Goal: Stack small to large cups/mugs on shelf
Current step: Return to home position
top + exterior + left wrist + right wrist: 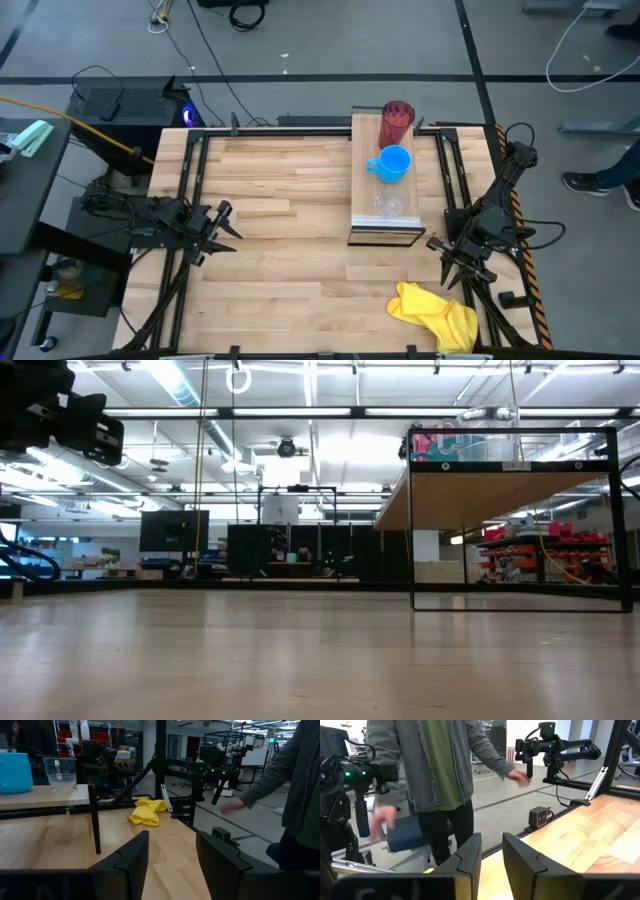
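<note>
The shelf (pixel 364 190) is a long narrow light-wood board on a dark frame at the table's right half, and it also shows in the low view (pixel 480 485). On it stand, from far to near, the dark red tumbler (pixel 397 120), the blue mug (pixel 393 163) and the clear plastic cup (pixel 390 205). The left wrist view shows the mug (pixel 12 772) and the cup (pixel 60 771) on the shelf top (pixel 40 795). My left gripper (pixel 228 224) (pixel 172 855) is open and empty at the table's left. My right gripper (pixel 443 262) (pixel 491 855) is open and empty near the right edge.
A crumpled yellow cloth (pixel 435 312) lies at the near right of the table and also shows in the left wrist view (pixel 146 811). A person (pixel 440 765) stands beyond the table's edge, a sleeve and hand showing in the left wrist view (pixel 280 780). Bare wood lies between the arms.
</note>
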